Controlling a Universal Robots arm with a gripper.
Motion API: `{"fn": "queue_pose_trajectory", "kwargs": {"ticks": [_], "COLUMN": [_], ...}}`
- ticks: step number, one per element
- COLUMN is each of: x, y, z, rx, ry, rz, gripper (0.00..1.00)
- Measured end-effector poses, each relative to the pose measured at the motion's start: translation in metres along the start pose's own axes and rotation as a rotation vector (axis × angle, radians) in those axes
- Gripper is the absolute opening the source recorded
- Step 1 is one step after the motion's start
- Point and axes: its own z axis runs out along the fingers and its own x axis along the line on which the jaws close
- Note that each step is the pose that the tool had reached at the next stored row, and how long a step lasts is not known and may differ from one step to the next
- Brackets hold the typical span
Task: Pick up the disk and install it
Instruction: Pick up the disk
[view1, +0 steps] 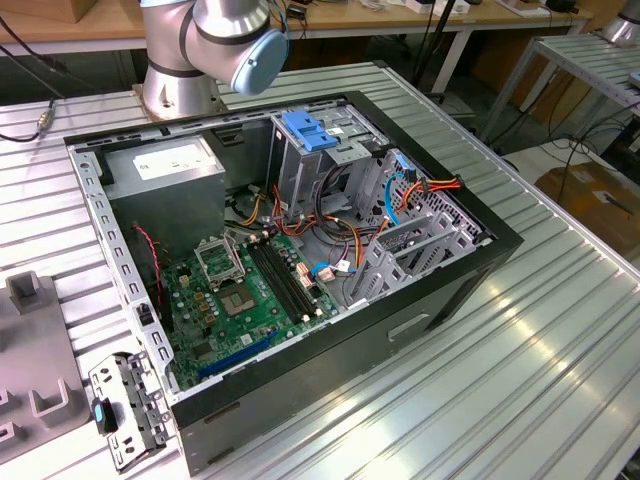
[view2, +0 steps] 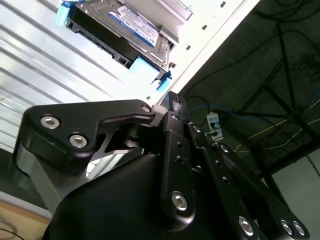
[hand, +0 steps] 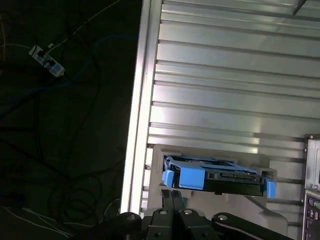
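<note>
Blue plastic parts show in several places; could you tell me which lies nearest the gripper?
The blue rails on the disk, lying just ahead of the gripper in both wrist views; the blue latch sits atop the cage inside the computer case.

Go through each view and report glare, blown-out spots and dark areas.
Exterior view: even light, with a bright sheen on the ribbed table beside the computer case. Second wrist view: the table blows out white around the disk; the claw is a dark foreground mass. First wrist view: the floor beyond the table edge is nearly black, yet the disk is readable.
</note>
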Motion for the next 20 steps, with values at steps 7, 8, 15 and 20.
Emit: {"fn": "queue_pose_trajectory", "kwargs": {"ticks": [7,8,15,20], "x": [-0.0013,-0.0018,-0.0047,-0.0064], "y": [-0.0002,-0.0003,-0.0006,-0.0009], "z": [0.0004,0.0004,0.0008,0.0009], "rx": [-0.0020,-0.0021,-0.0038,-0.0055], "ry": [0.0072,0.0077,0.0133,0.0193], "rz": [-0.163,-0.175,-0.306,-0.443], "gripper": [0.11,0.11,0.11,0.11]}}
